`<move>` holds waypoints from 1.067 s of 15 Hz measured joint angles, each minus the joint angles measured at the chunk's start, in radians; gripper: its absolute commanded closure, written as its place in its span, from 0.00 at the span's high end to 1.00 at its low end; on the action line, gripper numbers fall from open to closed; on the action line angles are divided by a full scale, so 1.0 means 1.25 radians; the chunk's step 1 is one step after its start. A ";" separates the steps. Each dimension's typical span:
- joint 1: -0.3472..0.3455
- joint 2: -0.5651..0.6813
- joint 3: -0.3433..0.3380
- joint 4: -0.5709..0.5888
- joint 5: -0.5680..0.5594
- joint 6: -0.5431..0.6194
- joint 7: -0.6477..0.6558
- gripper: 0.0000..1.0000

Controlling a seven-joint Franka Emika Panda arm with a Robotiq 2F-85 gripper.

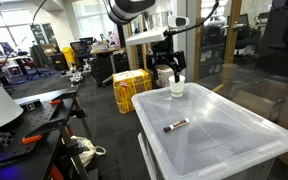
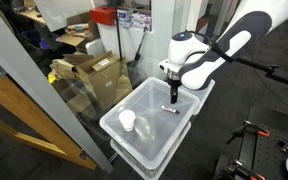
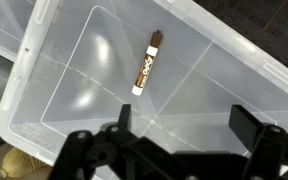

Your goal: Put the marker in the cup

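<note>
The marker [image 1: 175,125] lies flat on the lid of a translucent bin [image 1: 234,140], dark reddish-brown with a lighter end. It also shows in an exterior view [image 2: 170,109] and in the wrist view [image 3: 147,63]. The white paper cup [image 1: 176,88] stands upright on the same lid, apart from the marker, and shows in both exterior views [image 2: 128,121]. It is out of the wrist view. My gripper [image 3: 184,120] is open and empty. It hovers above the lid close to the marker [image 2: 173,95], with the fingers not touching it.
The bin [image 2: 149,140] stands on a second one like it. A yellow crate [image 1: 131,88] stands on the floor behind. Cardboard boxes [image 2: 89,70] sit behind a glass panel. A cluttered workbench [image 1: 24,120] is off to the side.
</note>
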 measured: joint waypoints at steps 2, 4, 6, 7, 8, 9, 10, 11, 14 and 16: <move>-0.025 0.030 0.017 0.004 0.006 0.022 -0.024 1.00; -0.058 0.061 0.045 0.011 0.026 0.035 -0.043 1.00; -0.087 0.090 0.072 0.024 0.044 0.037 -0.049 1.00; -0.100 0.104 0.084 0.031 0.055 0.037 -0.050 1.00; -0.112 0.119 0.093 0.039 0.066 0.037 -0.050 1.00; -0.121 0.132 0.098 0.047 0.074 0.037 -0.050 1.00; -0.127 0.146 0.100 0.056 0.083 0.037 -0.049 1.00; -0.131 0.159 0.100 0.065 0.088 0.037 -0.046 1.00; -0.138 0.197 0.099 0.098 0.101 0.037 -0.034 1.00; -0.139 0.220 0.097 0.122 0.103 0.037 -0.007 1.00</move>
